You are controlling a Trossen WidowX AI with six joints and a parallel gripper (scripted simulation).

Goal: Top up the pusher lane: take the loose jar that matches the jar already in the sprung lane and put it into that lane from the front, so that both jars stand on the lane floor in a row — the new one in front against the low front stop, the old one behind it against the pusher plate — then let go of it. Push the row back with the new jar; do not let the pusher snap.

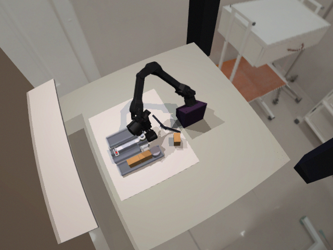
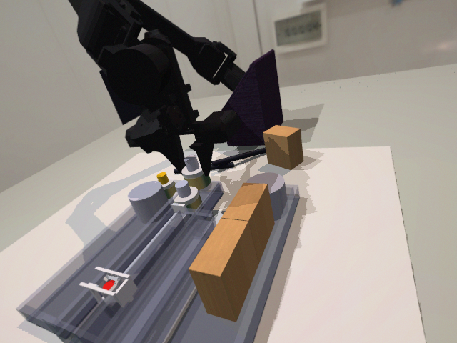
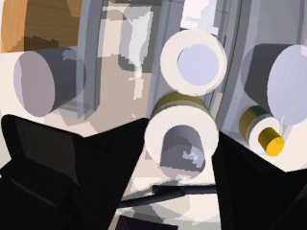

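Observation:
My gripper [image 2: 194, 172] [image 3: 180, 131] is shut on a jar [image 2: 196, 181] [image 3: 165, 120] with a white shoulder and a pale lavender knob, at the front end of the sprung lane [image 2: 218, 195]. A matching jar [image 2: 187, 196] [image 3: 169, 62] stands in that lane, right behind the held one, with the white pusher plate [image 2: 178, 207] behind it. Whether the two jars touch, and whether the held jar's base meets the lane floor, I cannot tell. A smaller jar [image 2: 162, 178] [image 3: 273, 144] with a yellow knob stands beside the lane front. A white bracket [image 1: 116, 152] [image 2: 125, 291] with a red mark sits far back.
Wooden blocks [image 1: 134, 160] [image 2: 230, 239] and a grey cylinder [image 1: 155, 151] [image 2: 278, 195] fill the neighbouring lane. Another grey cylinder [image 2: 147, 201] stands on the other side. A loose wooden block [image 1: 176, 138] [image 2: 282, 147], a black jointed stick [image 1: 163, 126] and a purple wedge [image 1: 192, 115] [image 2: 270, 96] are beyond the front.

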